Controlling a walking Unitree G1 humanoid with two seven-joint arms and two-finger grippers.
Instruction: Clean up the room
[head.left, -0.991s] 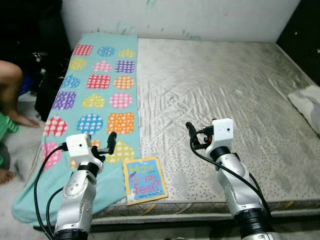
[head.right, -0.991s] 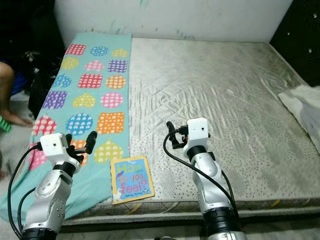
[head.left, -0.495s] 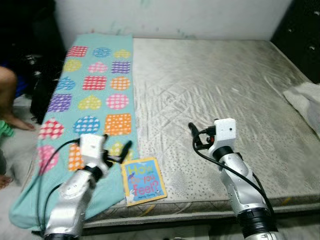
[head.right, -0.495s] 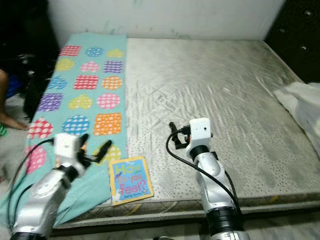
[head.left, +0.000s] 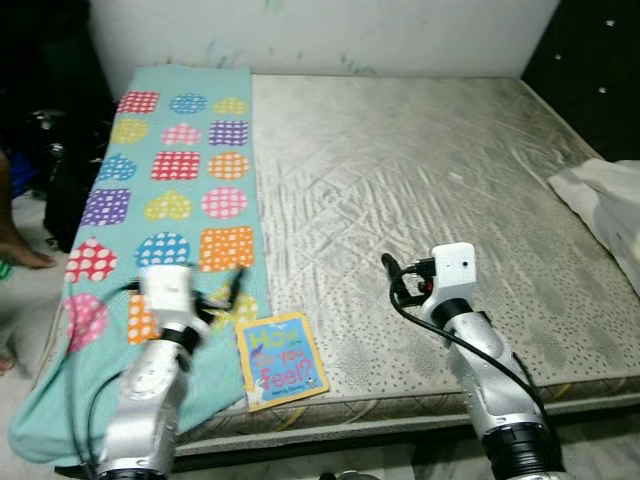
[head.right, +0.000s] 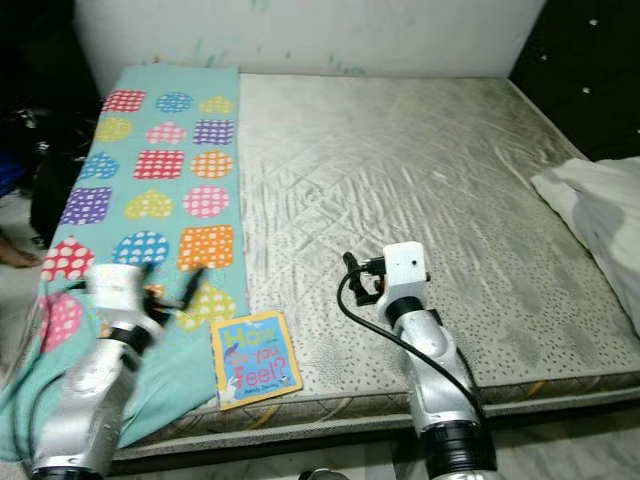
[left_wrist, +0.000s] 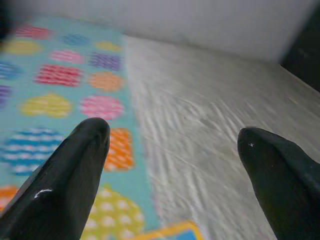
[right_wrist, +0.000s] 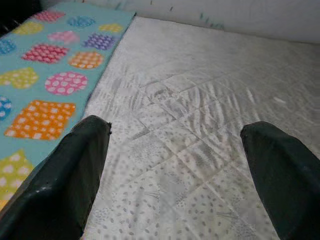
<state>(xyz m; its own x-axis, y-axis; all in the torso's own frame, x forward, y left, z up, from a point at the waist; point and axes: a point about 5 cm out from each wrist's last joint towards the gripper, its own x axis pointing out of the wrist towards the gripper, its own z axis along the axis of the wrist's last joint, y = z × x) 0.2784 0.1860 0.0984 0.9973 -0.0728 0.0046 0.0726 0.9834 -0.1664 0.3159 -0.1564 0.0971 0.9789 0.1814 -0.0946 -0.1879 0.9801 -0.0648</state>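
Left gripper (head.left: 228, 290) is out high over the teal patterned blanket (head.left: 180, 190), fingers spread wide and empty, just beside the children's book (head.left: 280, 358) lying flat at the mattress (head.left: 440, 170) front edge. Right gripper (head.left: 395, 280) is raised above bare mattress, forearm angled forward, fingers wide apart, gripping nothing.

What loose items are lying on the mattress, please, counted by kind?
Children's picture book with a blue and yellow cover: 1
Teal blanket patterned with colourful dotted shapes: 1
White crumpled cloth at the mattress's right edge: 1
Total: 3
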